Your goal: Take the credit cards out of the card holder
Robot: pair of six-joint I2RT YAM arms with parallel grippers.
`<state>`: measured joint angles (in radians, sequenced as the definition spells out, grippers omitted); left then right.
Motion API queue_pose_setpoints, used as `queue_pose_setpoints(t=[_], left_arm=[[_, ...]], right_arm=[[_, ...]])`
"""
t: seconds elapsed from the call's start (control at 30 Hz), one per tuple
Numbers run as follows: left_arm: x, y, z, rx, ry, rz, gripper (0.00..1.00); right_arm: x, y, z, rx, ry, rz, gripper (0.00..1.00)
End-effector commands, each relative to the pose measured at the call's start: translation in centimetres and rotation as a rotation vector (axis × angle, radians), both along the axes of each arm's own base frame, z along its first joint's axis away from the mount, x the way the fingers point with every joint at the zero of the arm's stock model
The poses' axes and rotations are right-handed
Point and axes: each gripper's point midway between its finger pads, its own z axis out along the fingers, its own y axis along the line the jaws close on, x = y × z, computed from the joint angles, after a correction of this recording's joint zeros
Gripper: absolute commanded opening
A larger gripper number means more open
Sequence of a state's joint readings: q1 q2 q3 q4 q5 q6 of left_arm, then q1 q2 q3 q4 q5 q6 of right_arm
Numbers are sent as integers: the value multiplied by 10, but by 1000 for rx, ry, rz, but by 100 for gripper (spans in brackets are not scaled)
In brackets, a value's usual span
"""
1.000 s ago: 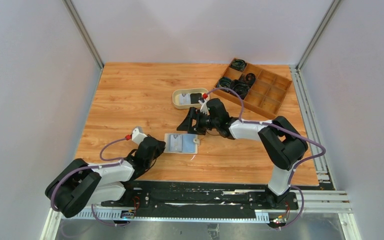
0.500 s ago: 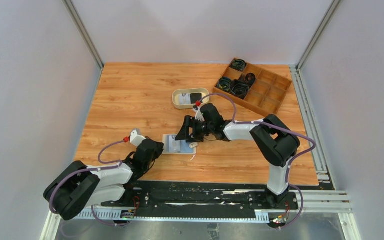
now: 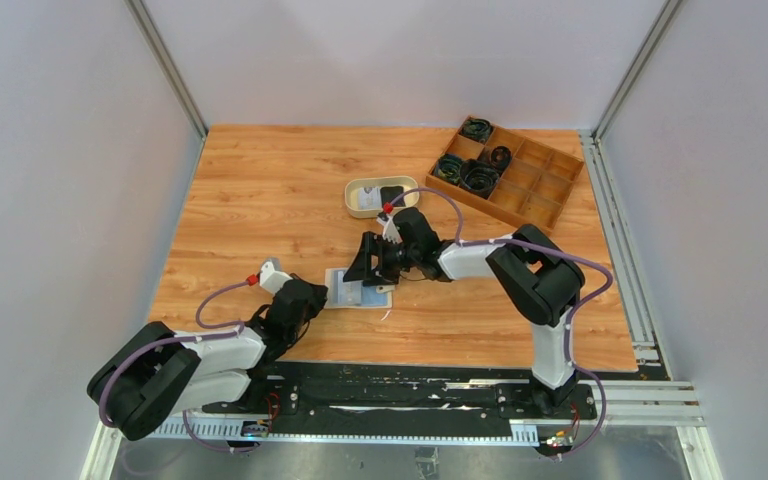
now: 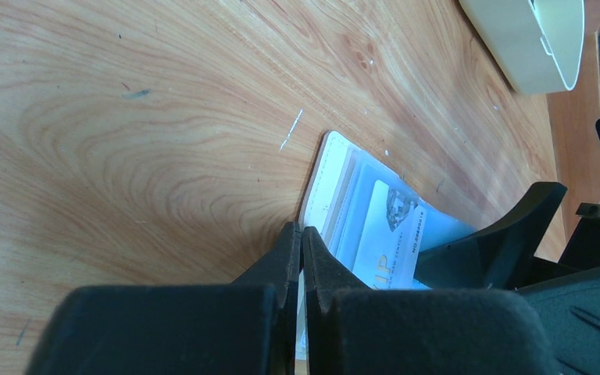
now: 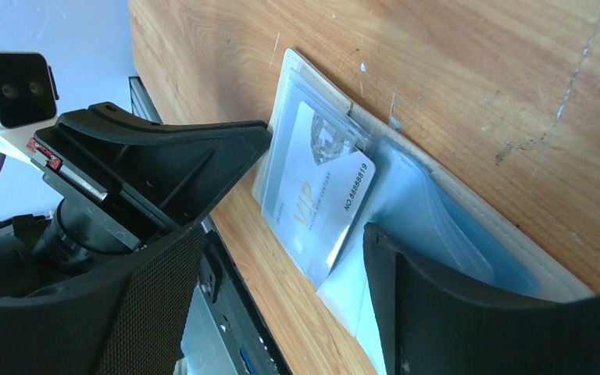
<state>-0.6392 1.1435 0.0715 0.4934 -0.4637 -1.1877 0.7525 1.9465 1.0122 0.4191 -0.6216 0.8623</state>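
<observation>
The card holder point(image 5: 469, 242) lies opened flat on the worktop point(image 3: 260, 200), pale blue lining upward. One white card point(image 5: 320, 191), printed "VIP" with a number, sits in the holder's clear pocket. One end of it projects past the pocket edge, and that is the part available for gripping.

The left gripper point(image 4: 301, 238) is at the card holder's edge nearest the left arm. Its jaws are fully closed and appear to pinch that edge. Judged purpose: anchor the holder so that it does not slide with the card during extraction.

The right gripper point(image 5: 281, 234) is directly over the card holder from the opposite side. Its jaws stand wide apart, one on each side of the projecting card, and hold nothing. Judged step: alignment before closing on the card. The card is thin and lies flat, so the jaws must catch its free end and not the pocket film.

Beyond the card holder, on its far side, stands an oval tray point(image 3: 352, 190) containing a pale card point(image 3: 368, 199) and a dark card point(image 3: 392, 194). This is probably the deposit point for extracted cards. Farther off in the same direction is a wooden compartment box point(image 3: 540, 180) with black cable coils point(image 3: 480, 178); it plays no part in the task.
</observation>
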Motion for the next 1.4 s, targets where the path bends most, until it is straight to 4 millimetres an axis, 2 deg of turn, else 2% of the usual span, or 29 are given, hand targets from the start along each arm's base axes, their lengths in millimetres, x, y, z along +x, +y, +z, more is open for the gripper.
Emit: queue_pose_setpoints(t=[0.0, 0.27, 0.43, 0.63, 0.7, 0.77, 0.93, 1.3, 1.37], left_arm=[[-25, 27, -38, 154, 119, 11, 0], [-25, 27, -39, 155, 124, 11, 0], [-25, 27, -38, 156, 121, 9, 0], [-26, 28, -38, 153, 119, 10, 0], [-26, 28, -38, 152, 117, 9, 0], [-26, 27, -37, 151, 115, 8, 0], [-27, 28, -37, 153, 116, 9, 0], [-29, 31, -38, 160, 120, 12, 0], [-29, 32, -38, 162, 121, 16, 0]], right_arm=[[-11, 5, -16, -28, 72, 11, 79], [-15, 15, -10, 60, 122, 9, 78], [-16, 19, -6, 117, 138, 9, 73], [-18, 14, -4, 117, 122, 3, 55], [-17, 11, -5, 113, 116, -8, 48], [-17, 10, -7, 116, 121, -10, 36], [-17, 10, -5, 126, 115, -12, 17], [-16, -2, -6, 121, 102, -24, 9], [-17, -6, -7, 116, 97, -24, 4]])
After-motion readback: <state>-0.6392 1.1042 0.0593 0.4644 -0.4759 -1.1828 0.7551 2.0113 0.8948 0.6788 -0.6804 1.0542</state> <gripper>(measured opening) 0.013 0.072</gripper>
